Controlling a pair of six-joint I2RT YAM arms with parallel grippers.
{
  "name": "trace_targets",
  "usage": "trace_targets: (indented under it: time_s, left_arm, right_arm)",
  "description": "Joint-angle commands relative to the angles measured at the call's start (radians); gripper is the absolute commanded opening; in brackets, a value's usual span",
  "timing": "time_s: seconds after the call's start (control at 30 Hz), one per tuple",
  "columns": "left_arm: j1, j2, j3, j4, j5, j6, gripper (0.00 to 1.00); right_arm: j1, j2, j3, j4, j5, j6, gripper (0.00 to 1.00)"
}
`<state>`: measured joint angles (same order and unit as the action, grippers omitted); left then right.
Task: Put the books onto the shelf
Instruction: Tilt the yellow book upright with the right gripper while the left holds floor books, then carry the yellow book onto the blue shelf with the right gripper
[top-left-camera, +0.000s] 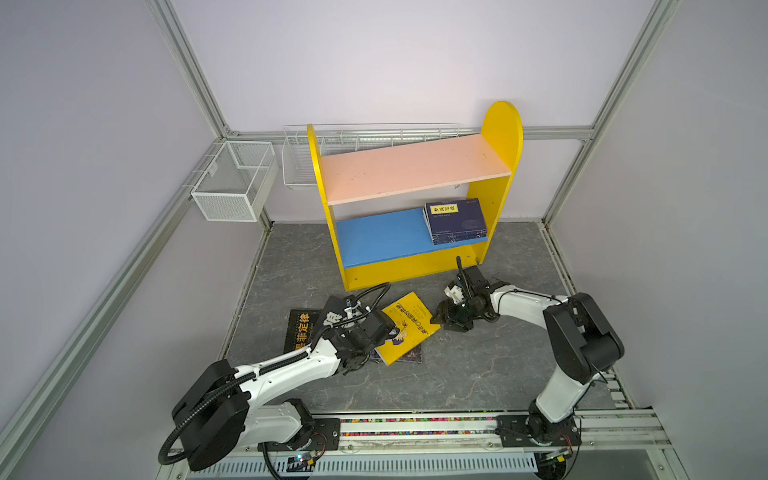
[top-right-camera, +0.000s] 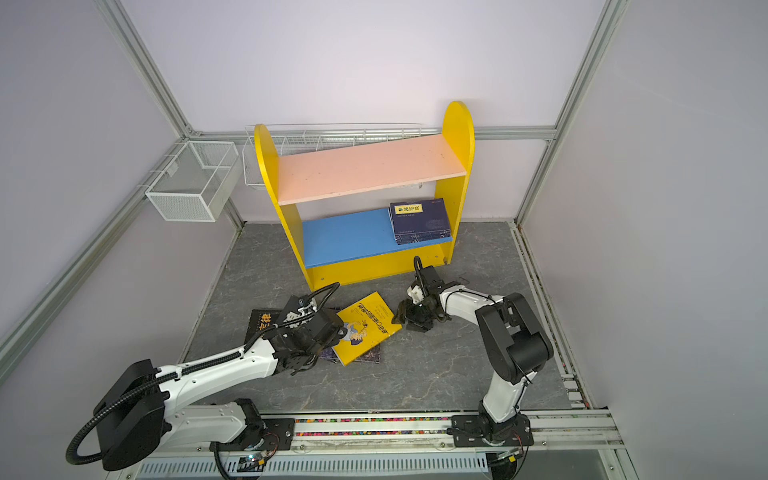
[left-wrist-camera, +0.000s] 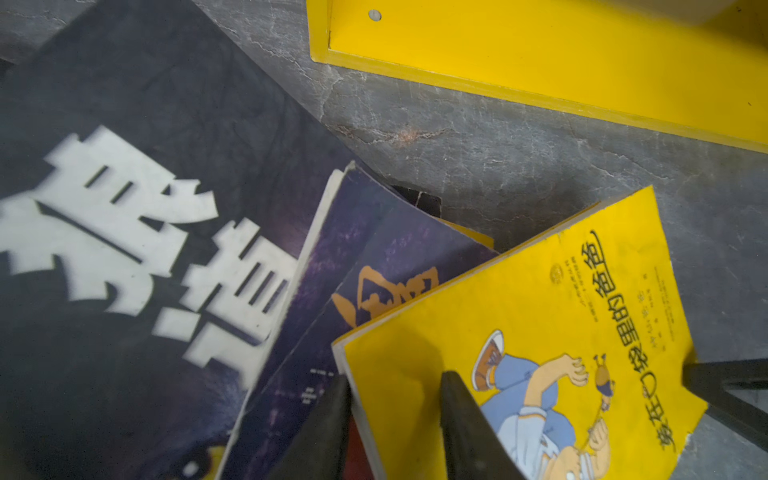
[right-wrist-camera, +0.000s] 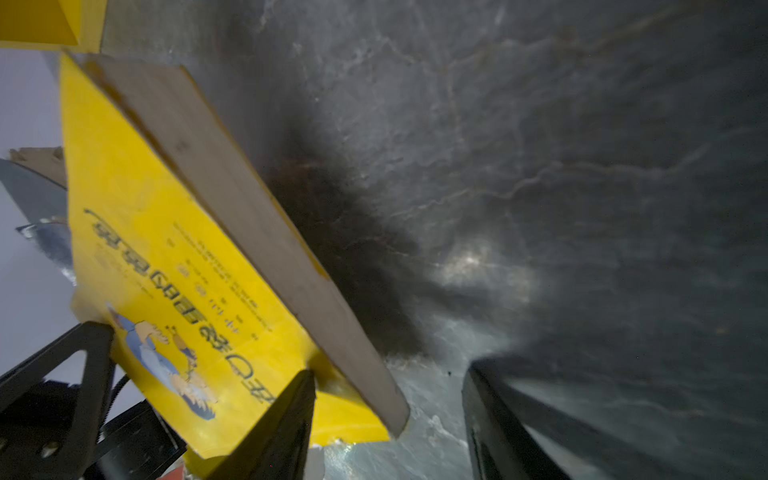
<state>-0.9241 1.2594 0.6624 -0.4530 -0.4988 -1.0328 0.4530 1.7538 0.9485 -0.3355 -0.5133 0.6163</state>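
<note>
The shelf stands at the back, with a stack of navy books on its blue lower board. On the floor in front lies a pile of books: a yellow cartoon book on top, a purple one, and black ones with large characters. My left gripper has closed on the yellow book's near end, one finger at its page edge and one on its cover. My right gripper is open around the opposite corner of the yellow book, which is raised off the floor.
Two white wire baskets hang on the aluminium frame behind and left of the shelf. The shelf's yellow base panel is just beyond the pile. Grey stone-pattern floor stretches to the arms' rail.
</note>
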Motion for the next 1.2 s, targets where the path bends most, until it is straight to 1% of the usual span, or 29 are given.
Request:
trace_targets:
  time_s: [0.0,0.07,0.13,0.2,0.33,0.43,0.47,0.67,0.73,0.8,0.87,0.93,1.03,1.1,1.17]
  left_arm:
    - [0.021,0.042,-0.079,-0.178,0.002,-0.029,0.37]
    - [0.02,0.042,-0.08,-0.171,0.006,-0.022,0.36]
    - [0.021,0.045,-0.08,-0.167,0.011,-0.019,0.35]
    - [0.02,0.05,-0.077,-0.164,0.018,-0.015,0.35]
    - [0.02,0.064,-0.073,-0.153,0.031,-0.006,0.35]
    - [0.02,0.077,-0.069,-0.139,0.04,0.003,0.35]
    - [0.021,0.082,-0.066,-0.134,0.045,0.01,0.35]
    - [0.02,0.106,-0.045,-0.125,0.056,0.027,0.35]
    - [0.02,0.089,-0.043,-0.132,0.046,0.013,0.37]
    - [0.02,0.044,-0.045,-0.147,0.021,-0.019,0.42]
    - [0.019,-0.019,-0.046,-0.177,-0.012,-0.077,0.44]
    - [0.02,-0.089,-0.046,-0.21,-0.05,-0.107,0.46]
    - [0.021,-0.2,-0.038,-0.312,-0.147,-0.188,0.47]
    - [0.023,-0.279,-0.035,-0.377,-0.195,-0.237,0.49]
    - [0.025,-0.353,-0.04,-0.427,-0.245,-0.282,0.5]
  right_arm:
    - [0.004,0.022,-0.054,0.085,-0.077,0.045,0.6]
    - [0.003,0.032,-0.063,0.168,-0.148,0.082,0.58]
    - [0.003,0.029,-0.11,0.245,-0.195,0.118,0.57]
    - [0.004,0.006,-0.128,0.3,-0.22,0.14,0.54]
    - [0.0,-0.075,-0.16,0.4,-0.246,0.17,0.47]
    - [0.001,-0.125,-0.16,0.435,-0.251,0.173,0.37]
    - [0.0,-0.137,-0.159,0.451,-0.252,0.172,0.32]
    - [0.0,-0.168,-0.132,0.508,-0.258,0.185,0.1]
    - [0.001,-0.201,-0.134,0.526,-0.259,0.19,0.06]
    - [-0.002,-0.252,-0.137,0.526,-0.249,0.184,0.06]
    - [-0.007,-0.313,-0.136,0.512,-0.239,0.182,0.06]
    - [-0.02,-0.381,-0.132,0.499,-0.235,0.185,0.07]
    - [-0.043,-0.482,-0.116,0.487,-0.205,0.202,0.06]
    - [-0.057,-0.523,-0.087,0.487,-0.165,0.217,0.06]
    - [-0.059,-0.531,-0.041,0.506,-0.125,0.241,0.06]
